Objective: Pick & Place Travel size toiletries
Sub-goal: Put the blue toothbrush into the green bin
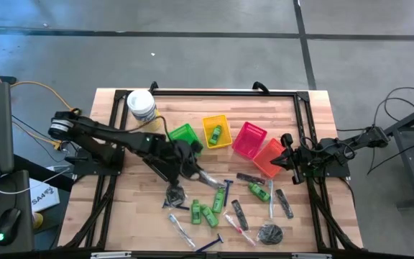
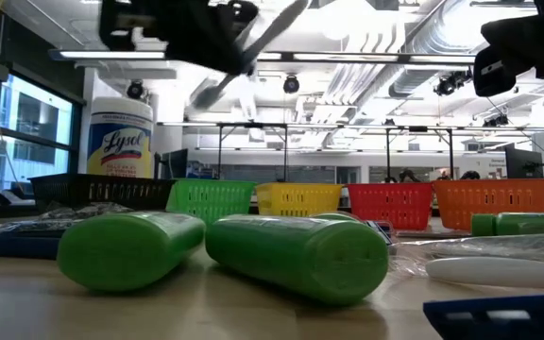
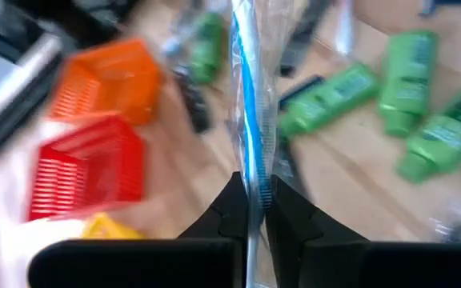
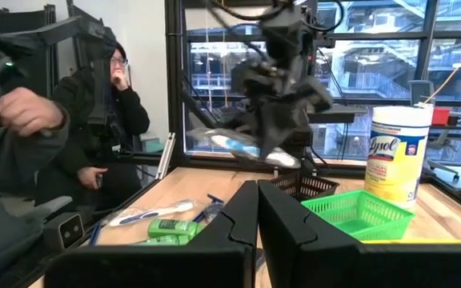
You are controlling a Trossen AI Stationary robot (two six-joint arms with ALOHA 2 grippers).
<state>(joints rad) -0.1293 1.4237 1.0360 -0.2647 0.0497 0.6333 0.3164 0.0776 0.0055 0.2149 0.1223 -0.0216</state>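
Observation:
My left gripper hangs above the middle of the table, shut on a slim clear packet with a blue-handled item inside. The packet also shows in the high view and in the right wrist view. Below it on the wood lie more toiletries: green mini bottles, black combs, clear tubes, a dark coiled bundle and a blue razor. My right gripper waits shut beside the orange basket, holding nothing. My left gripper pinches the clear packet near one end between its two fingers. The fingers come from the table's left, slanting down, and the packet runs on in line with them past the fingertips. It is lifted clear of the table.
A row of small baskets stands behind the toiletries: green, yellow with a green bottle in it, red and orange. A white tub stands at the far left. A black frame runs along the table's far edge. People sit off the table's near side.

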